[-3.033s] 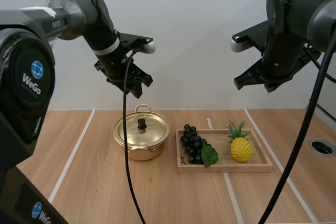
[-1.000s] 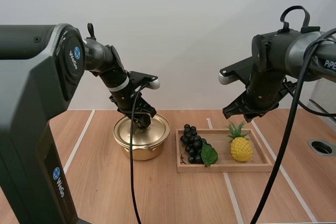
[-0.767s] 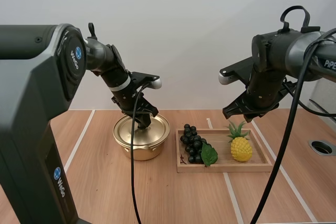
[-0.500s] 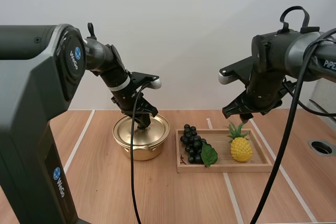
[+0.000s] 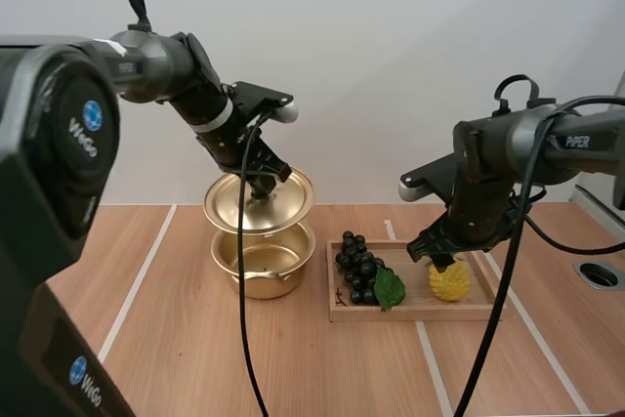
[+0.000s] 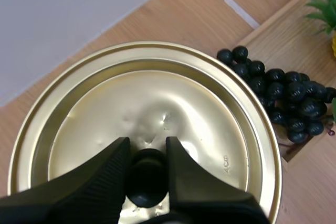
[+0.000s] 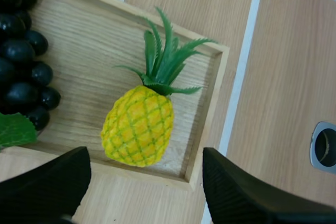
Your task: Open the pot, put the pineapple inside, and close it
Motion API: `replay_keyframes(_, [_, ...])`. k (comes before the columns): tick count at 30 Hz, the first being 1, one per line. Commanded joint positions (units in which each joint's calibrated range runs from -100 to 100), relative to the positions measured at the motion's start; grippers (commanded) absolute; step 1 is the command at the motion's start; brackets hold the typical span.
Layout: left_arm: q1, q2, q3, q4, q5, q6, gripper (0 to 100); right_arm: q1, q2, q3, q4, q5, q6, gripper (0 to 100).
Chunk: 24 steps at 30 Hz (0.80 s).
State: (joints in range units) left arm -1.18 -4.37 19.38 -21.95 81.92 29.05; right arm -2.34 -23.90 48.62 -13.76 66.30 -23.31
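Observation:
The gold pot (image 5: 264,261) stands open on the table. Its lid (image 5: 259,202) hangs tilted just above it, held by its black knob (image 6: 147,178). My left gripper (image 5: 262,183) is shut on that knob, and in the left wrist view the tips of my left gripper (image 6: 147,148) pinch it from both sides. The yellow pineapple (image 5: 449,280) lies at the right end of the wooden tray (image 5: 420,312). Right over it, my right gripper (image 5: 439,257) hangs low. In the right wrist view the pineapple (image 7: 139,124) lies between the wide-open fingers of my right gripper (image 7: 146,155).
Dark grapes (image 5: 359,266) with a green leaf fill the tray's left half, beside the pot; the same grapes (image 6: 283,93) show past the lid's edge. A round hole (image 5: 598,274) sits in the table at far right. Bare wood lies in front of the pot and tray.
My left gripper closed on the knob and lifted the lid off the pot. My right gripper opened wide and came down over the pineapple.

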Motion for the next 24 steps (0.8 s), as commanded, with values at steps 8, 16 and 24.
replay_keyframes(8, [-0.22,-12.4,-0.6,-0.5,-5.0,0.0,0,-1.5,5.3,0.4,1.9,-6.6,1.4,100])
replay_keyframes(16, [-0.22,-18.8,-0.6,-0.5,-5.1,0.9,0,-1.5,9.6,0.4,5.5,-11.8,1.3,100])
replay_keyframes(24, [-0.22,-23.5,-0.6,-0.3,-5.1,1.5,0,-1.5,13.1,0.4,5.1,-13.8,1.3,100])
